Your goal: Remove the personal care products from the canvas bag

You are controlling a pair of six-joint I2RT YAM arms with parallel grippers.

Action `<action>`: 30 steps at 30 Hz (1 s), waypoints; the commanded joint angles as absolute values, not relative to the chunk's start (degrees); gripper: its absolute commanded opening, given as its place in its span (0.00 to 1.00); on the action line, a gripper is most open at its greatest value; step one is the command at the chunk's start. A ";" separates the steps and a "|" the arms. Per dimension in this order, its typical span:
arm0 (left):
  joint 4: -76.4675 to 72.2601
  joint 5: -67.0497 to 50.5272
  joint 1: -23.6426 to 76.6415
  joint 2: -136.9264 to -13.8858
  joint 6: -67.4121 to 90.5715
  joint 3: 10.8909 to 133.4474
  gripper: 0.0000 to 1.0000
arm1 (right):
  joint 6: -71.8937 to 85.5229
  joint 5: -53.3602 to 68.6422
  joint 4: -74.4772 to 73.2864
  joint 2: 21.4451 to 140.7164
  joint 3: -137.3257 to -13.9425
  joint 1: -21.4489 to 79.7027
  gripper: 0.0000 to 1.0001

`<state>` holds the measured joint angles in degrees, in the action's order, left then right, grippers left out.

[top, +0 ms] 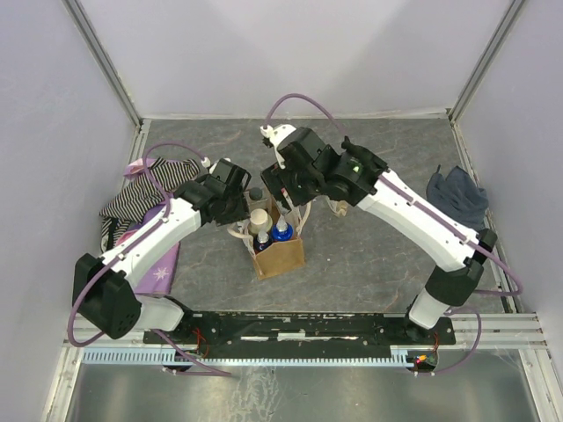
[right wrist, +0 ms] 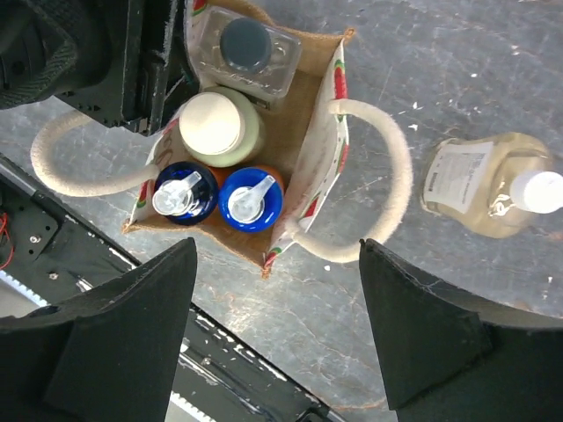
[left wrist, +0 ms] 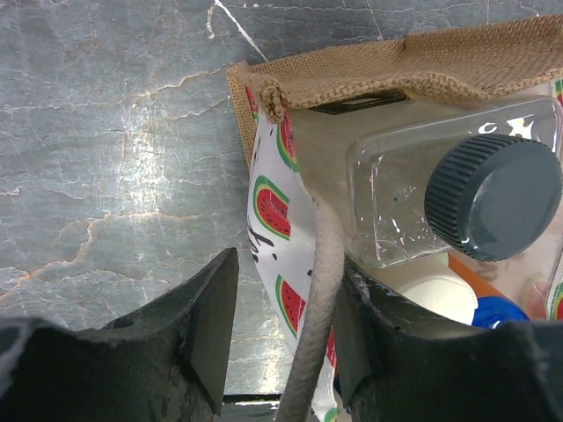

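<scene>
The canvas bag (top: pixel 280 255) stands at the table's middle, with a watermelon-print lining (left wrist: pixel 273 207) and cream handles (right wrist: pixel 387 176). Inside it are a clear square bottle with a dark cap (right wrist: pixel 244 48), a cream bottle (right wrist: pixel 215 127) and two blue-topped bottles with white nozzles (right wrist: pixel 183 195) (right wrist: pixel 252 198). An amber bottle with a white cap (right wrist: pixel 484 185) stands on the table beside the bag. My left gripper (left wrist: pixel 286 290) is open, its jaws on either side of the bag's left wall and handle rope (left wrist: pixel 317 290). My right gripper (right wrist: pixel 277 264) hangs wide open and empty above the bag.
Striped and purple clothes (top: pixel 141 198) lie at the left under my left arm. A blue-grey cloth (top: pixel 457 195) lies at the right edge. The black base rail (top: pixel 308 325) runs along the near edge. My left arm (right wrist: pixel 88 61) crowds the bag's left side.
</scene>
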<state>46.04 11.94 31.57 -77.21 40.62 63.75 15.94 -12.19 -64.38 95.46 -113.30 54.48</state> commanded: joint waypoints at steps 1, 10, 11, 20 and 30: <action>43.76 9.56 31.77 -75.61 41.20 63.37 0.53 | 18.92 -9.85 -63.78 97.05 -112.66 54.54 0.82; 43.48 8.59 31.75 -75.31 41.31 63.08 0.53 | 19.91 -2.11 -54.87 100.16 -101.30 54.62 0.79; 43.49 8.54 31.79 -75.32 41.31 63.04 0.53 | 20.08 -1.70 -54.21 100.52 -100.08 54.61 0.79; 43.36 8.48 31.83 -74.68 41.48 61.79 0.53 | 20.29 -1.95 -51.20 103.65 -93.41 54.66 0.78; 43.59 8.57 31.73 -74.88 41.31 62.48 0.54 | 19.77 -2.08 -48.40 106.67 -89.06 54.86 0.73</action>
